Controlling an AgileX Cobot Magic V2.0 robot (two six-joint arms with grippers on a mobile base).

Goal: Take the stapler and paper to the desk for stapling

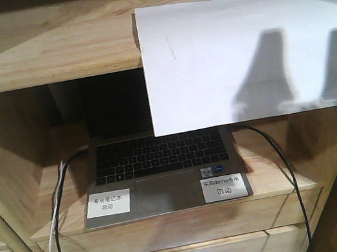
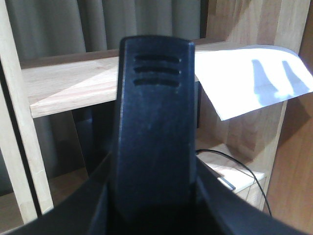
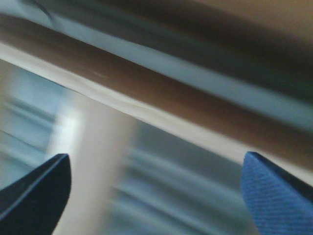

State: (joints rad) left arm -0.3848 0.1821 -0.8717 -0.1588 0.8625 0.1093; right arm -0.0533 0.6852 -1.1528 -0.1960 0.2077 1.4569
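In the front view you have the paper [image 1: 247,53] lying on the upper shelf board [image 1: 45,56] at the right; its front part overhangs the edge and droops in front of the open laptop [image 1: 162,166] on the shelf below; two finger-shaped shadows [image 1: 265,76] fall on the sheet. In your left wrist view the left claw [image 2: 152,188] is clamped on a black slotted body, apparently the stapler [image 2: 154,122], held upright; its label is out of sight; the paper juts off the board behind it at the upper right. Your right wrist view is badly blurred; the right claw [image 3: 156,196] gapes wide, with its tips at the two lower corners.
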